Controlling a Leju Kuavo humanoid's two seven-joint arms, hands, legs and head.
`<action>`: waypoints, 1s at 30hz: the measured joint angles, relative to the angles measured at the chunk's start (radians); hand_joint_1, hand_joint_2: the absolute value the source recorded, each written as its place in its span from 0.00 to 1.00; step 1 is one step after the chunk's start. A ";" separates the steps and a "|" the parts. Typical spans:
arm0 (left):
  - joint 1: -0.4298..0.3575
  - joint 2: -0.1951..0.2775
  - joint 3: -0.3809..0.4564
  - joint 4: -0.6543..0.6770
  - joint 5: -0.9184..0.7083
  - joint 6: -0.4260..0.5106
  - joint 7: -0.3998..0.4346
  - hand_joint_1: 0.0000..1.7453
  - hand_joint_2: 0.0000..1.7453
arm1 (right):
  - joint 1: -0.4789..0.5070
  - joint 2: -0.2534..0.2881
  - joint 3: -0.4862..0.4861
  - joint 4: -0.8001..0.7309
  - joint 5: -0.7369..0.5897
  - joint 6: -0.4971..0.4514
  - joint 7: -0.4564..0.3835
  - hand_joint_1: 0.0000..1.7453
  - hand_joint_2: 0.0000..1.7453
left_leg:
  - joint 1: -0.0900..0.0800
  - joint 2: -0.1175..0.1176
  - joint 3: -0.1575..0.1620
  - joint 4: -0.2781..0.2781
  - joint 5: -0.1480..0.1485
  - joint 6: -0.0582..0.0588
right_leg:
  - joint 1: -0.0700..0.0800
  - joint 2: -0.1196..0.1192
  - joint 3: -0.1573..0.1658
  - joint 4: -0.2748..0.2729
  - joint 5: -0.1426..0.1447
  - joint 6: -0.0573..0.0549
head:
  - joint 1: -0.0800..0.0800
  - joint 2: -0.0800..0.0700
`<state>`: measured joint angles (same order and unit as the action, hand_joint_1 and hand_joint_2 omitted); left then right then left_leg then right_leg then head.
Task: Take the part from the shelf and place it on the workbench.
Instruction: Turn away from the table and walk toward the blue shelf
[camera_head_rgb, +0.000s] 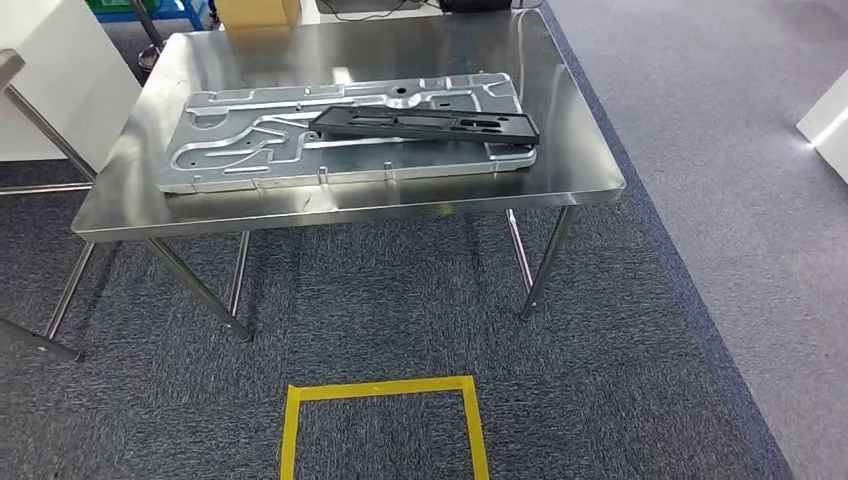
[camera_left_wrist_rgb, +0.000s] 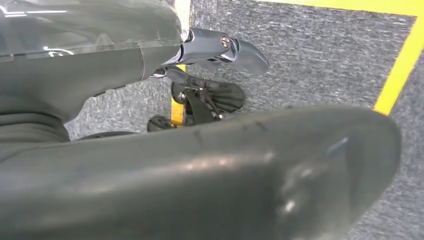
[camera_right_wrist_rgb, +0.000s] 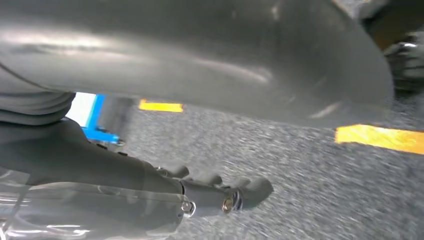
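Here, a stainless-steel bench (camera_head_rgb: 130, 190) with a brushed, reflective top and slim tubular legs is seen from the head view, standing on mottled grey carpet (camera_head_rgb: 400, 310). A large pressed metal panel (camera_head_rgb: 250, 150), silvery and ribbed with raised channels and rounded corners, is laid flat across the middle of the top, its long side running parallel to the front edge. The part (camera_head_rgb: 425, 123), a long, narrow black piece with a matte surface and several slots cut through it, is rested on the panel towards the bench's right edge, lying slightly askew to the panel. A square outlined in yellow tape (camera_head_rgb: 380, 389) is marked on the carpet before the bench.

In the left wrist view, the left hand (camera_left_wrist_rgb: 200, 100) is seen over the carpet and tape, smooth grey thumb and darker fingers extended and apart, with nothing held. In the right wrist view, the right hand (camera_right_wrist_rgb: 220, 192) is likewise seen above the carpet, its fingers stretched out, empty.
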<state>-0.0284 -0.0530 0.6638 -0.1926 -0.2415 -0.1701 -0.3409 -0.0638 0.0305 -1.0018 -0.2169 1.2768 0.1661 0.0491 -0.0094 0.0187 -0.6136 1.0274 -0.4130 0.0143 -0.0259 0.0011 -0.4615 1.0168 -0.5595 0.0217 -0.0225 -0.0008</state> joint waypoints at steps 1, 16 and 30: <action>-0.001 0.000 0.000 0.000 -0.002 0.000 0.000 0.00 0.00 | 0.000 -0.001 -0.001 0.001 -0.003 0.002 -0.008 0.00 0.00 | 0.002 0.000 -0.005 0.003 0.008 -0.006 | 0.002 0.000 -0.005 -0.004 0.001 -0.011 | 0.000 0.000; -0.011 0.008 -0.001 -0.001 -0.025 -0.012 -0.005 0.00 0.00 | -0.006 0.004 -0.081 0.008 -0.096 -0.001 -0.009 0.00 0.00 | -0.012 -0.039 0.200 -0.068 -0.137 0.031 | 0.015 0.020 -0.167 0.002 0.159 -0.028 | -0.002 0.000; -0.014 0.013 0.000 -0.003 -0.034 -0.018 -0.006 0.00 0.00 | -0.016 0.004 -0.084 0.011 -0.084 0.000 -0.022 0.00 0.00 | 0.000 -0.006 -0.013 0.008 -0.003 0.008 | -0.006 0.005 -0.009 0.021 -0.002 0.013 | -0.001 0.000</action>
<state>-0.0428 -0.0399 0.6638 -0.1959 -0.2751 -0.1884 -0.3470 -0.0800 0.0341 -1.0861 -0.2056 1.1924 0.1662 0.0275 -0.0098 0.0124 -0.6269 1.0356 -0.4157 0.0226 -0.0321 0.0066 -0.4702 1.0376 -0.5615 0.0347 -0.0231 -0.0008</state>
